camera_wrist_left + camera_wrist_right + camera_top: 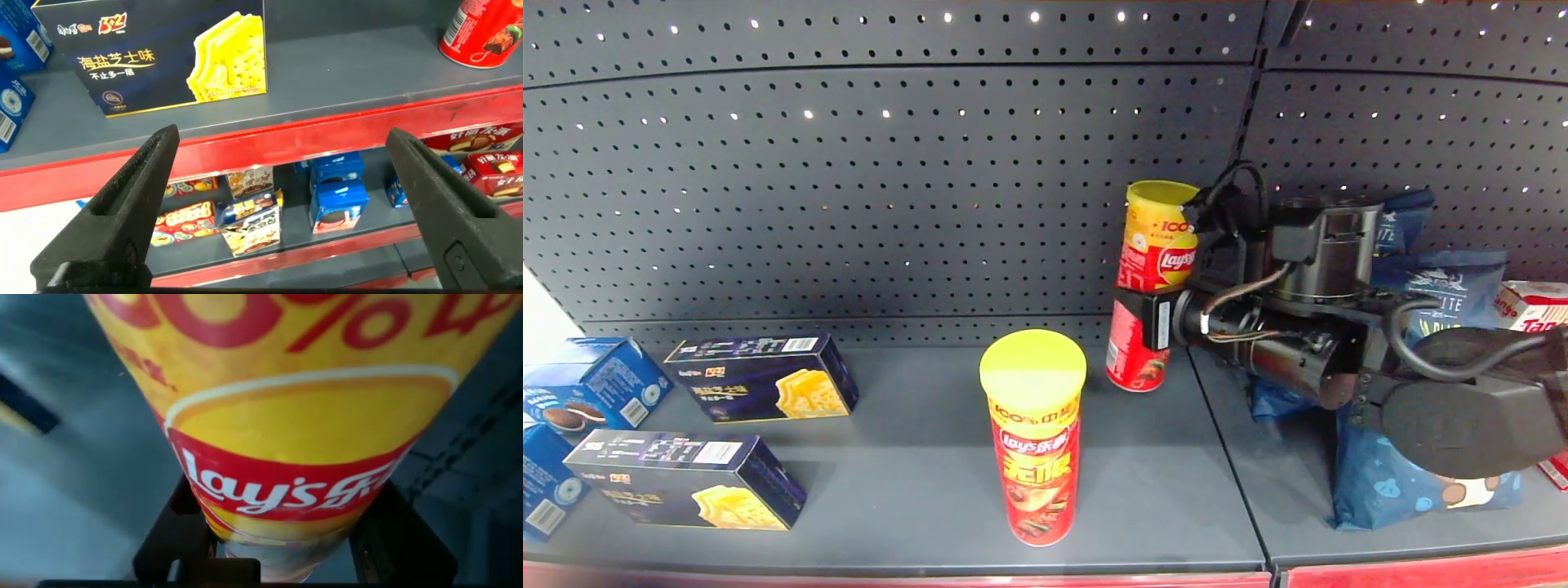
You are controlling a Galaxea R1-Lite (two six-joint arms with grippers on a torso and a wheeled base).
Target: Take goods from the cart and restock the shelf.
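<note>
A red and yellow chip can [1160, 237] with a yellow lid stands upright at the back of the dark grey shelf [915, 457], close to the pegboard wall. My right gripper [1143, 320] is shut on its middle from the right side. The right wrist view shows the can [310, 416] close up, clamped between the two black fingers [176, 539]. A second chip can [1033, 433] stands upright near the shelf's front, apart from the held one. My left gripper [282, 139] hangs open in front of the shelf's red front edge [327, 122], holding nothing.
Two dark blue cracker boxes [764, 376] [686, 478] lie on the shelf's left part, with blue cookie boxes [592, 384] at the far left. Blue snack bags [1421, 474] and a red and white box [1531, 306] crowd the right section. A lower shelf [270, 245] holds more goods.
</note>
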